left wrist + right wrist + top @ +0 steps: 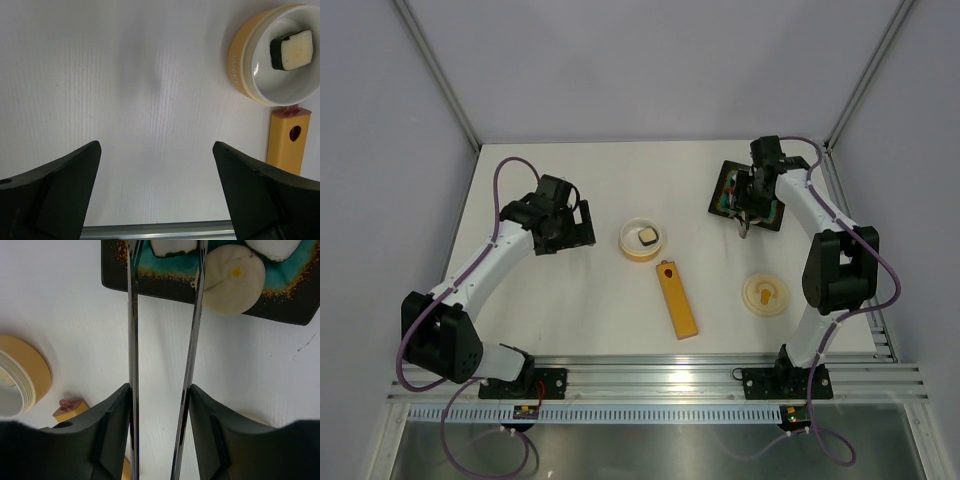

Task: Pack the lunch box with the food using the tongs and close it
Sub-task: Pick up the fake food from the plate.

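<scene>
The lunch box (642, 240) is a round cream-yellow bowl near mid-table, with one white, dark-edged piece of food (648, 237) inside. The left wrist view shows the lunch box (239, 65) and that piece (293, 49) at top right. Its lid (765, 295) lies apart, right of centre. My left gripper (582, 222) (155, 147) is open over bare table, left of the bowl. My right gripper (750, 205) (160, 390) is part open, holding the silver tongs (133, 340). Their two arms reach over the black tray (150, 282), either side of a white block (172, 246). A cream oval (234, 280) touches the right arm.
A long orange-yellow bar (676, 298) with a red dot lies between the bowl and the near rail. The black tray (725, 178) with a green inside sits at the far right. Grey walls close the table at the back and sides.
</scene>
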